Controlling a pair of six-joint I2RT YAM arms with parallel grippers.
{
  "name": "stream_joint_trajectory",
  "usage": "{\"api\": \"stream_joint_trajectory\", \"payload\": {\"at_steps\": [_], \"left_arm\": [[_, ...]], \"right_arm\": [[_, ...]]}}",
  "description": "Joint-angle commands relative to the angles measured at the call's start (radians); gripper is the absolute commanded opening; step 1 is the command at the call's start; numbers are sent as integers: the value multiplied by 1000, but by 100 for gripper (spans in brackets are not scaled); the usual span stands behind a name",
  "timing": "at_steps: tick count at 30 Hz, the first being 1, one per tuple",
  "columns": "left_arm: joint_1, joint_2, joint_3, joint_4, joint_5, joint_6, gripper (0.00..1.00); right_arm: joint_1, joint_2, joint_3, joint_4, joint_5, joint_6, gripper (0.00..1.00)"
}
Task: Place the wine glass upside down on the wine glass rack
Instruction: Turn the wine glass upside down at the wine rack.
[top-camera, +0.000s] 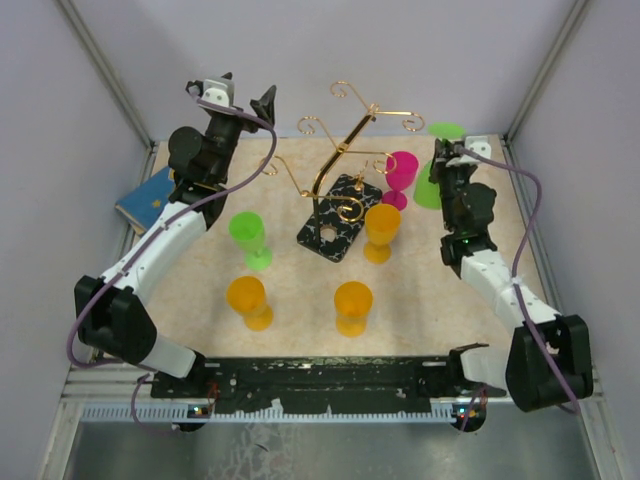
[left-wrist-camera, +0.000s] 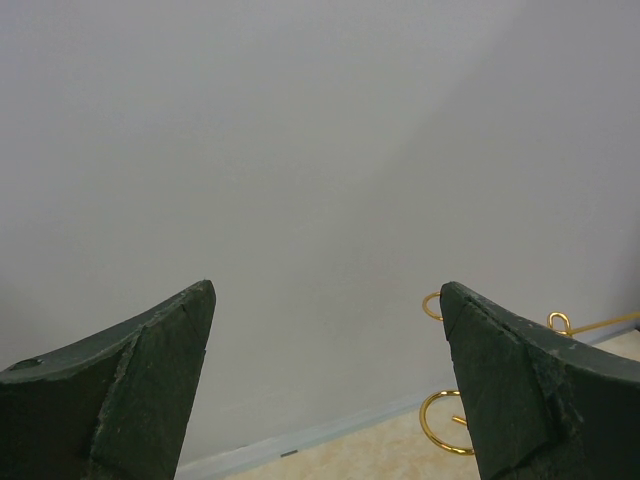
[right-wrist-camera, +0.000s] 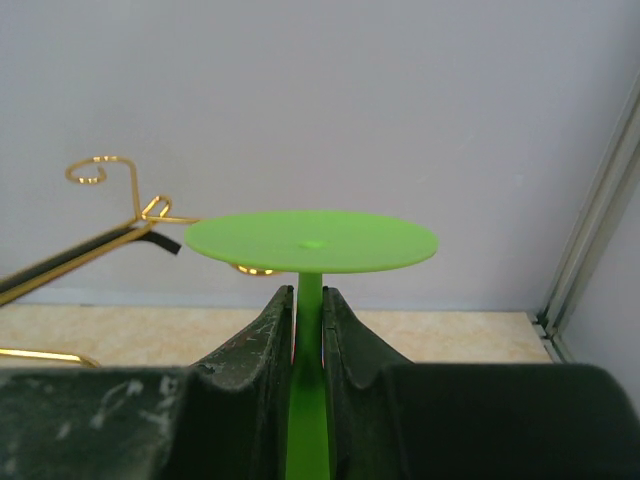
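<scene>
- From above: the wine glass rack (top-camera: 332, 234) stands in the middle. To its right, apart from it, the green wine glass (top-camera: 428, 188) is held foot-up by the right gripper (top-camera: 441, 152).
- Left wrist: the left gripper (left-wrist-camera: 325, 290) is spread wide — nothing between its jaws.
- Right wrist: the jaws pinch the stem just under the foot.

We see our right end effector (right-wrist-camera: 309, 295) closed on the thin stem of a green wine glass (right-wrist-camera: 312, 241), its dark fingers (right-wrist-camera: 262, 340) pressed against either side. The glass's round flat foot sits level just above the fingertips. To the left, gold wire arms of the wine glass rack (right-wrist-camera: 85, 253) reach in, one ending in a curl. Behind lie the beige table (right-wrist-camera: 460, 335), a pale wall (right-wrist-camera: 350, 100) and a metal frame post (right-wrist-camera: 590, 230) at the right
</scene>
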Motion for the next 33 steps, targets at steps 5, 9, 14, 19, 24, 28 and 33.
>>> {"api": "stream_joint_trajectory", "payload": {"at_steps": [5,9,14,19,24,28,33], "left_arm": [[10,9,31,12,27,-26,99],[10,5,29,5,30,-29,99],[12,-3,25,-7,26,-25,99],[14,-17,17,-10,16,-21,99],[12,-23,8,-8,8,-26,99],[14,-16,12,-9,5,-15,99],[14,-14,13,-8,-4,-5,99]], "right_arm": [[-6,-65,26,-40,63,3,0],[-7,-66,-12,18,34,-5,0],[-6,-83,18,-39,-105,-21,0],[-7,-144,78,-211,-316,-7,0],[-3,-270,84,-400,-459,30,0],[24,-338,114,-563,-507,6,0],[105,-405,133,-688,-495,-6,0]]}}
